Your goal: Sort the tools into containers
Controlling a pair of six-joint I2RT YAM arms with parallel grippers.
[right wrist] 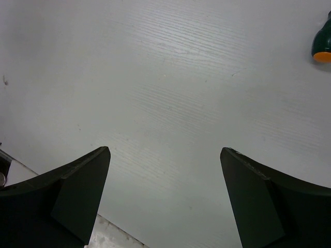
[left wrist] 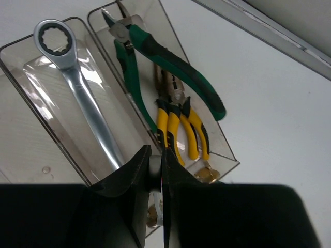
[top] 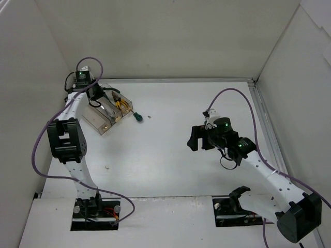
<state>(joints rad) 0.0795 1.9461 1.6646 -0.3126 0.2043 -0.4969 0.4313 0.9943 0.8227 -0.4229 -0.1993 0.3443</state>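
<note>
In the upper left of the overhead view, the left gripper (left wrist: 156,156) hangs over the row of narrow clear plastic bins (left wrist: 44,101). Its fingers are drawn almost together, with a sliver of grey metal between them. This appears to be the lower end of the long silver ring-headed wrench (left wrist: 77,88), which lies lengthwise in the middle compartment of the wrist view. In the compartment to its right, the dark green-handled pliers (left wrist: 155,51) and the smaller yellow-handled pliers (left wrist: 178,129) lie together. A stubby green screwdriver with an orange end (top: 137,117) lies on the white table (top: 170,170) just right of the bins. At centre right, the right gripper (right wrist: 164,151) hangs above bare table, its fingers spread wide and holding nothing.
</note>
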